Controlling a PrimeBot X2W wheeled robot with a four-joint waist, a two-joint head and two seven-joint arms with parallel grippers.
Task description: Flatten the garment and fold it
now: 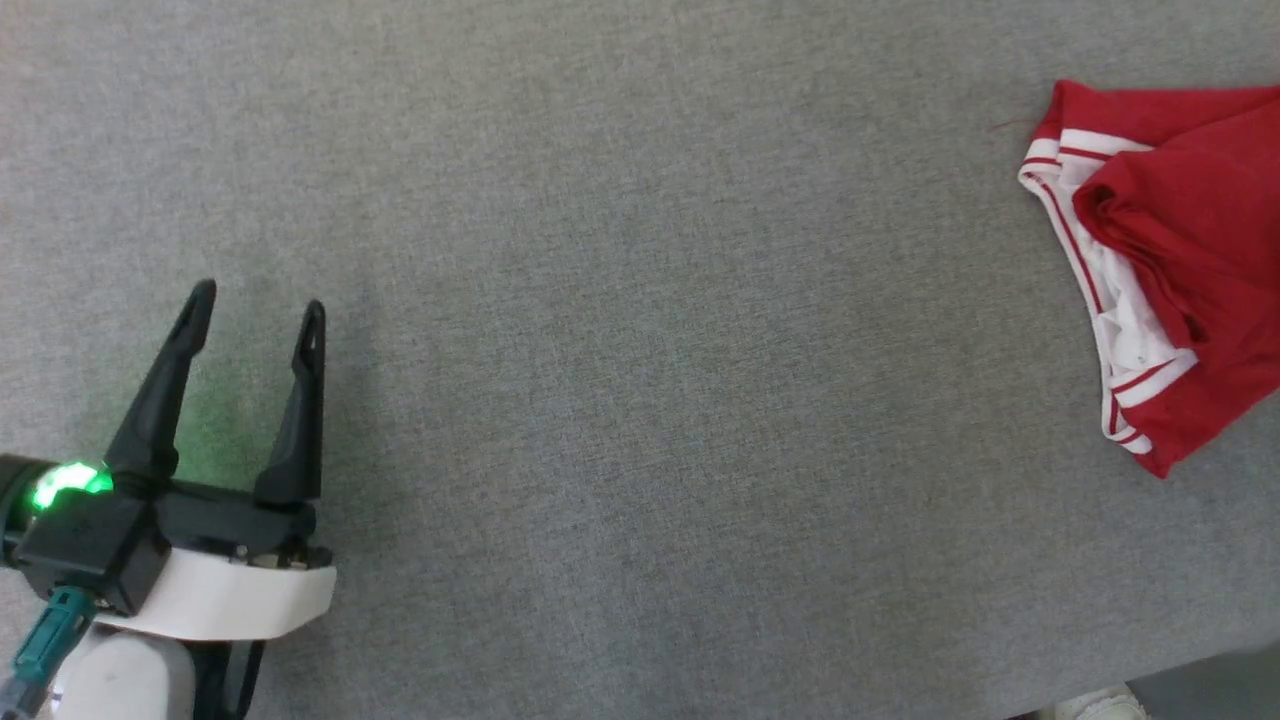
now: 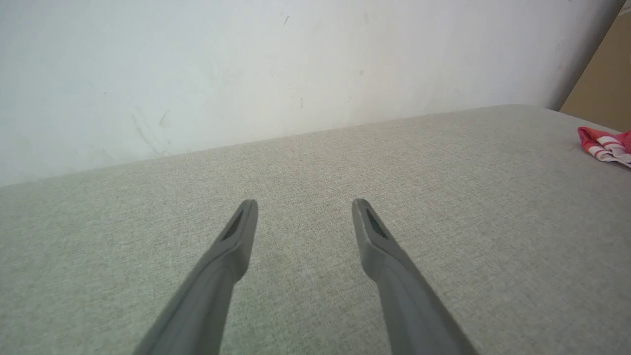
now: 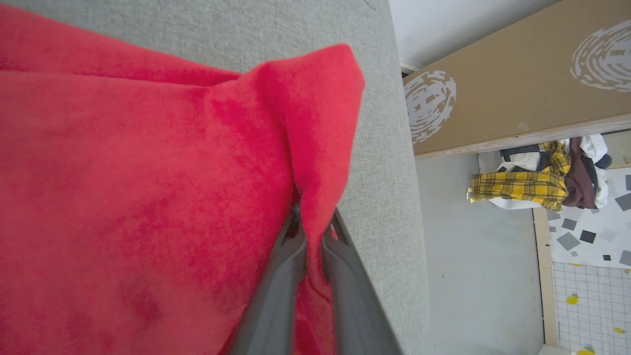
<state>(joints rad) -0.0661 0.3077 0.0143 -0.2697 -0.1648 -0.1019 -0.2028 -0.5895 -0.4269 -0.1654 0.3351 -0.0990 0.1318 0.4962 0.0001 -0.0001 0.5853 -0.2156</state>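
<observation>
Two grippers work well apart. In the head view the left gripper (image 1: pixel 260 300) sits at 8 o'clock, fingers spread and holding nothing, with the bare grey table (image 1: pixel 640 350) under it. The shirt (image 1: pixel 1190 250) lies bunched at 3 o'clock, cut off by that view's edge, its red cloth folded over a white, red-striped sleeve (image 1: pixel 1120 330). From the left wrist, the shirt's striped corner shows at 2 o'clock, with a pale wall (image 2: pixel 246 74) behind the table. From the right wrist, the right gripper (image 3: pixel 311 227) pinches a fold of red cloth near the table's edge. At 3 o'clock there, clothes (image 3: pixel 537 182) lie piled on the floor (image 3: pixel 483 276).
</observation>
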